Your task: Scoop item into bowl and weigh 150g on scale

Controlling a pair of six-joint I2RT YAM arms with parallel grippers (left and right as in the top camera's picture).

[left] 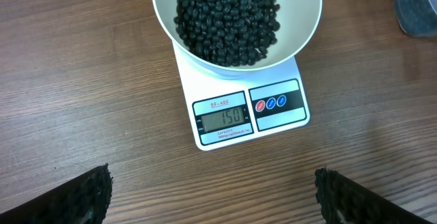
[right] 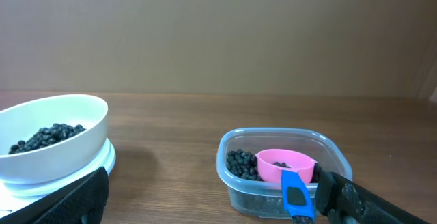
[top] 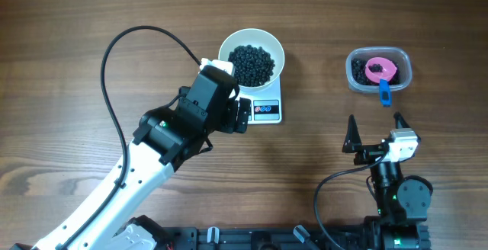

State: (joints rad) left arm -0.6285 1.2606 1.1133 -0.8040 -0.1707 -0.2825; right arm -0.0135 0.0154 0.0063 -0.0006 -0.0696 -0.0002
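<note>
The left gripper (left: 215, 202) hangs wide open and empty. Just ahead lies the scale (left: 225, 118), its long axis running straight away and its display end nearest, reading 150. On its far end sits the bowl (left: 304, 26), heaped with the item (left: 229, 19). The right gripper (top: 375, 124) is open too.

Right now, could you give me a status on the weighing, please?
Left gripper, right gripper open, empty. Bowl of beads on scale, display reads 150. Scoop in tub. Nothing in the way.
</note>
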